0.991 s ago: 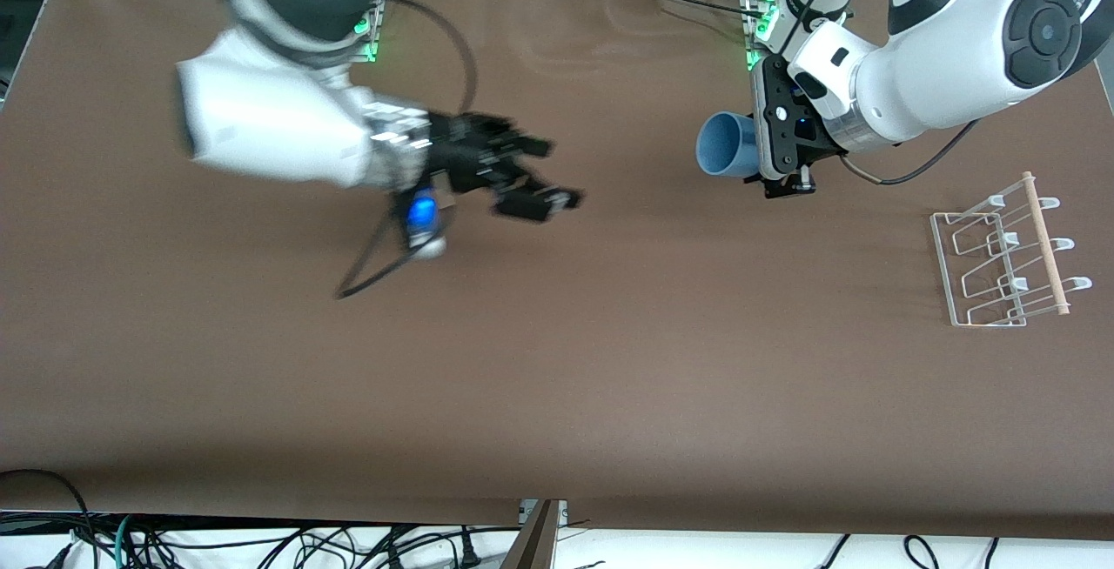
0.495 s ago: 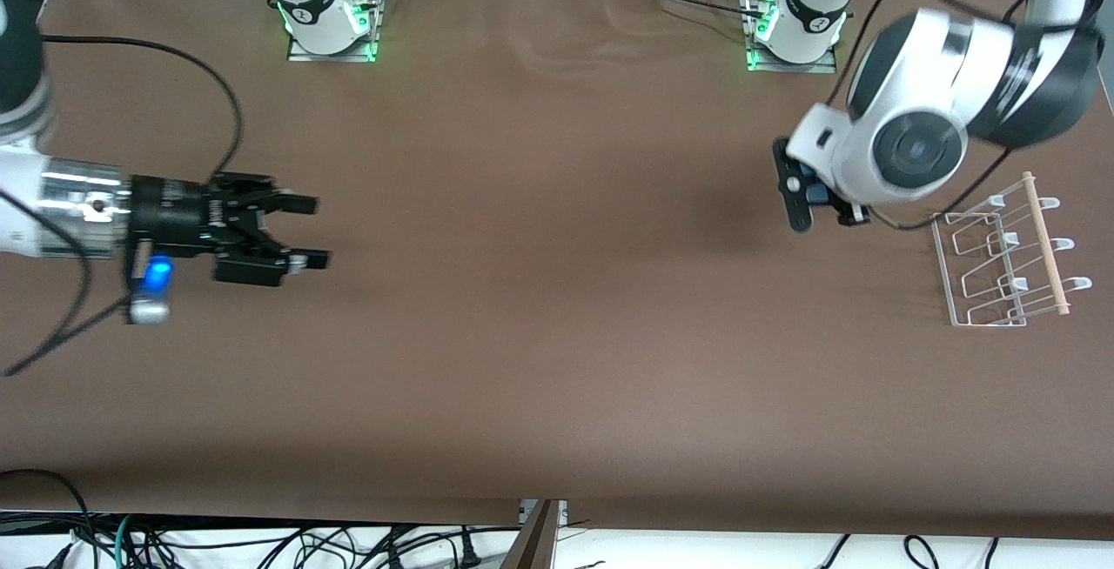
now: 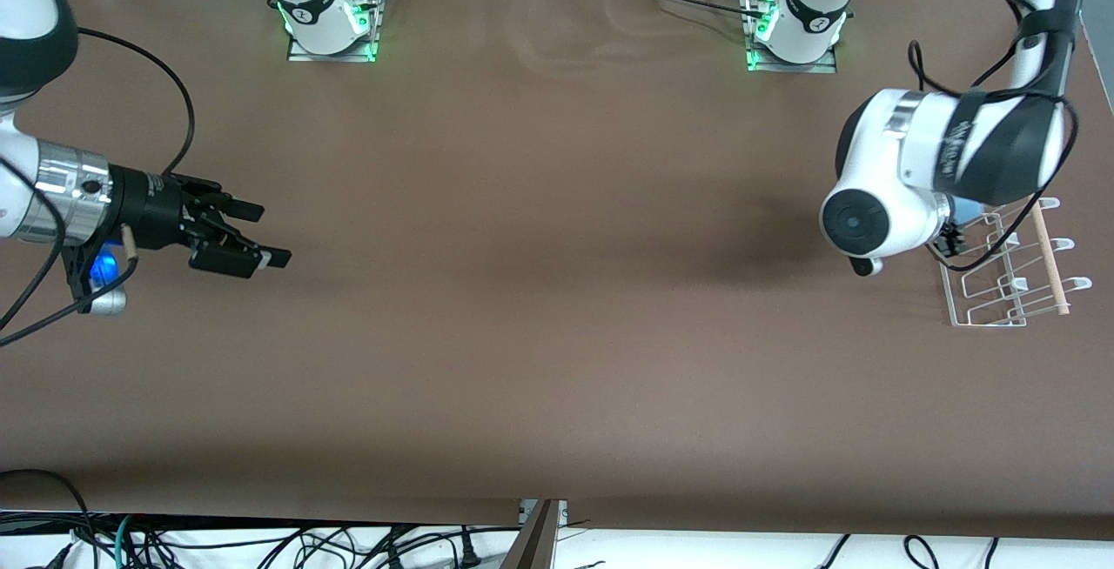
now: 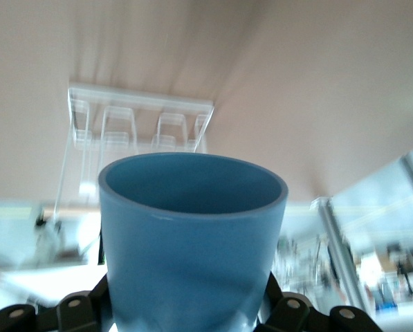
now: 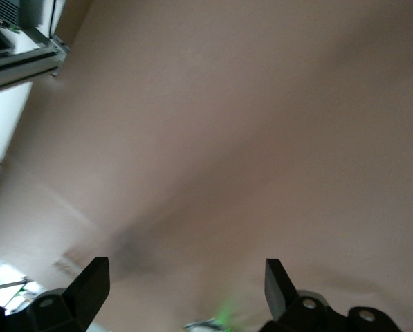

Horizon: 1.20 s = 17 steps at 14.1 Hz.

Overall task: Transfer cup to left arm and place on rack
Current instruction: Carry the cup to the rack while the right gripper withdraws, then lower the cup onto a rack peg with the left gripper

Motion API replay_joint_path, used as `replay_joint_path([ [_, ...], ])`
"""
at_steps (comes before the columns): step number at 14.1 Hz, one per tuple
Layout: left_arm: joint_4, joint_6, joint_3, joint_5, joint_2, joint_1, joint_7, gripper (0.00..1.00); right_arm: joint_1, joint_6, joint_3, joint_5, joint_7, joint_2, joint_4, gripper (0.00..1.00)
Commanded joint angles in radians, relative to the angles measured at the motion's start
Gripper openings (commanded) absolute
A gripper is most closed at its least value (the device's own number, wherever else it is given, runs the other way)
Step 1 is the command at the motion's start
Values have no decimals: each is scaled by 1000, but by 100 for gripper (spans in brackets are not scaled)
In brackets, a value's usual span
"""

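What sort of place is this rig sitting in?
Likely a robotics lab: two bench-mounted arms on a brown table, loose cables along its edge, and a small rack as a test prop.

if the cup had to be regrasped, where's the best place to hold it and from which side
The left gripper is shut on the cup low on its wall, near the base, which looks sensible. Probably best to pinch across the smooth tapered wall from the closed-base end: there is no handle, and this leaves the open mouth clear to point at the rack. The right gripper waits open.
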Motion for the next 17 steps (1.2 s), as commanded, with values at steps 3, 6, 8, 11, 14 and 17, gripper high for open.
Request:
replay_joint_path([
  [3,-262,71,-6,389,-6,32,-74,16,4,78,5,-195,-254,-313,-388,99],
  [6,-351,203,-4,525,-46,159,-74,15,2,87,5,-383,-410,-401,-496,99],
  [8,-452,248,-9,601,-79,216,-133,15,4,81,5,-477,-474,-404,-500,99],
  [11,-642,241,-14,620,-161,206,-325,15,10,81,-6,-601,-533,-384,-496,99],
  [14,-650,276,-15,693,-150,252,-344,15,37,90,-77,-588,-613,-377,-490,99],
  [17,-679,277,-15,695,-152,259,-367,15,69,76,-108,-475,-616,-364,-451,99],
])
